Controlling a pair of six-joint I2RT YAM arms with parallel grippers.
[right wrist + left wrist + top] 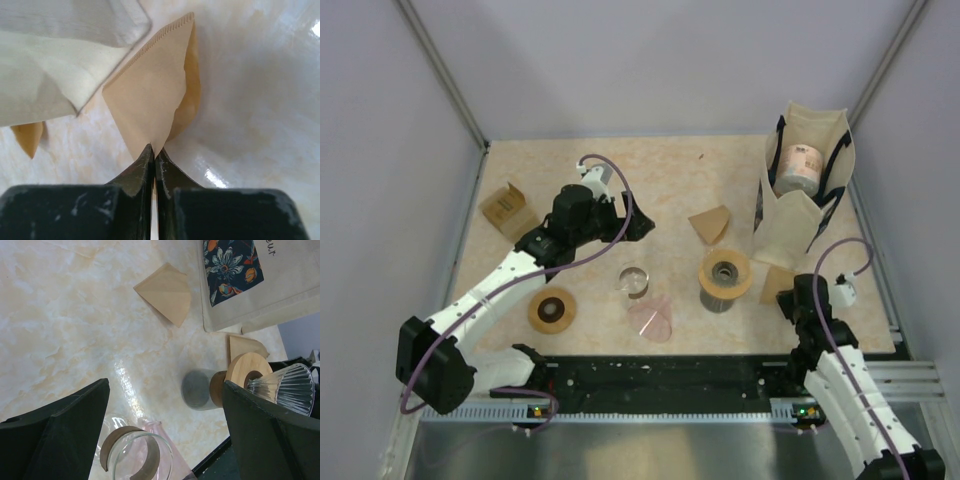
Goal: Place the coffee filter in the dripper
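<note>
Jaws: R gripper (pixel 152 150) is pressed together on the pointed corner of the coffee filter (pixel 155 95). L gripper (pixel 165 385) is spread wide, nothing btwn its fingers.

Progress: early imo. Filter is gripped but not in the dripper (pixel 725 272), which looks empty on top cam. Left to do: lift, carry over, seat it in the cone.

Position: on wrist cam the filter fans out to 12 o'clock from the R jaws, and tote bag (pixel 805 190) cloth lies just beyond its 10 o'clock edge. On top cam it sits approx 3 o'clock of the dripper, near it. Spare filter (pixel 710 225) lies approx 12 o'clock of the dripper, untouched.
</note>
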